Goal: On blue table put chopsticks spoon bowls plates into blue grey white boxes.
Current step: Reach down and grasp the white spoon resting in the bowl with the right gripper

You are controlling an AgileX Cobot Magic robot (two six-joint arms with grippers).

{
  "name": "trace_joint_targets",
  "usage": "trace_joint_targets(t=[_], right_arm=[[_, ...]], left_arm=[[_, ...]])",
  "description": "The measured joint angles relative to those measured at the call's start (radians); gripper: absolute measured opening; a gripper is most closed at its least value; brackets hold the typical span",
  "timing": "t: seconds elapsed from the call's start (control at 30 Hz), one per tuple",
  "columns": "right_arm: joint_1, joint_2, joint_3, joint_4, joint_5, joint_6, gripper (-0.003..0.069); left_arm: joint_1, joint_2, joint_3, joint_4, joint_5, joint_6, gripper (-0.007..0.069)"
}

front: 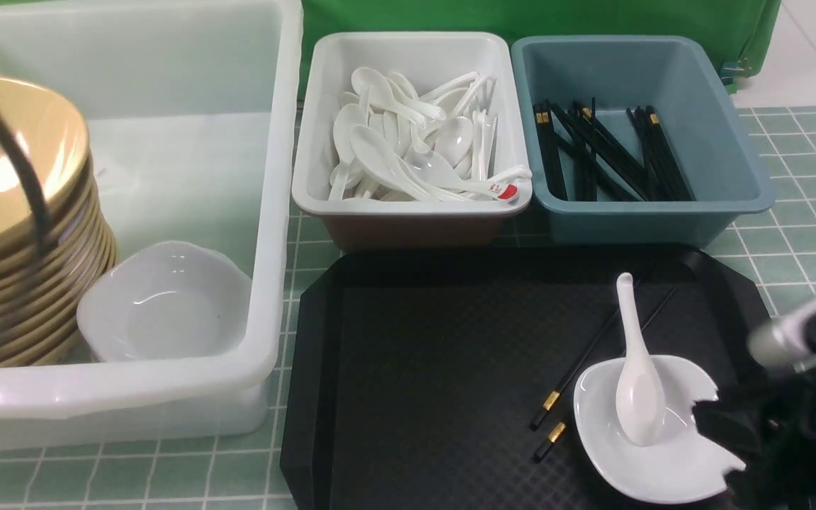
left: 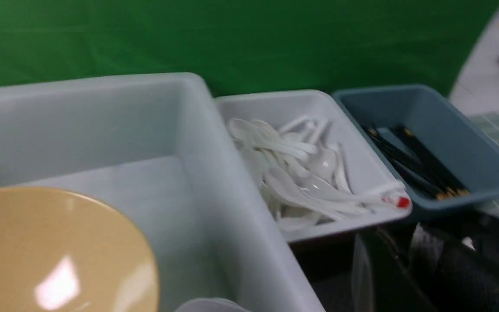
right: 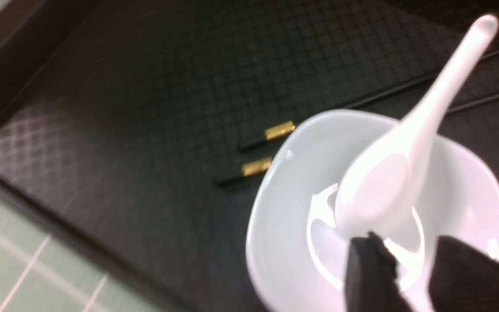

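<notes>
A white spoon rests scoop-down in a white plate on a black tray. Two chopsticks lie beside the plate. The end effector hangs over the plate, its fingers apart.

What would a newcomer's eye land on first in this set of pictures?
A white spoon rests in a small white plate on the black tray, toward its right front, with two black chopsticks alongside and the right pincer open at the plate's edge. On the left, a tall stack of tan bowls fills one end of the big white box.
</notes>
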Motion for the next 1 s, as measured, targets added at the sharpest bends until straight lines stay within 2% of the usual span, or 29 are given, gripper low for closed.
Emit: trace_joint_targets(t=[0.03,0.07,0.1,0.17,0.2,0.37,0.5,0.6,0.7,0.73,0.77,0.83,1.0], right_arm=[[-0.010,0.057,-0.040,-0.001,0.001,0.008,0.0311],[-0.015,0.076,-0.047,-0.001,0.002,0.009,0.0316],[-0.033,0.153,-0.105,-0.001,0.012,0.026,0.0355],[-0.051,0.200,-0.148,-0.002,0.026,0.030,0.0377],[-0.072,0.291,-0.215,-0.002,0.040,0.038,0.0400],[-0.084,0.480,-0.330,-0.001,0.029,0.061,0.0413],[-0.086,0.595,-0.376,-0.001,0.020,0.067,0.0413],[-0.087,0.667,-0.388,-0.001,0.018,0.067,0.0410],[-0.087,0.695,-0.391,0.000,0.014,0.051,0.0374],[-0.087,0.696,-0.395,0.000,0.024,0.029,0.0310],[-0.087,0.694,-0.396,0.000,0.025,0.029,0.0301],[-0.087,0.676,-0.416,-0.001,0.055,-0.004,0.0195],[-0.084,0.589,-0.507,0.027,0.099,-0.056,0.0191]], left_arm=[[-0.043,-0.038,0.047,0.029,0.002,-0.003,0.0009],[-0.049,-0.050,0.056,0.035,0.002,-0.007,0.0006],[-0.093,-0.098,0.143,0.103,0.004,-0.042,0.0001],[-0.112,-0.132,0.209,0.160,0.004,-0.074,0.0001],[-0.128,-0.186,0.313,0.245,0.002,-0.111,0.0001],[-0.136,-0.355,0.570,0.415,-0.086,-0.242,0.0001],[-0.136,-0.502,0.696,0.457,-0.222,-0.332,0.0004],[-0.137,-0.597,0.724,0.462,-0.284,-0.345,0.0004],[-0.137,-0.649,0.725,0.463,-0.305,-0.349,0.0004],[-0.137,-0.668,0.725,0.463,-0.313,-0.352,0.0004],[-0.137,-0.669,0.725,0.463,-0.313,-0.352,0.0004],[-0.137,-0.671,0.725,0.463,-0.318,-0.357,0.0004],[-0.137,-0.671,0.725,0.463,-0.336,-0.359,0.0004]])
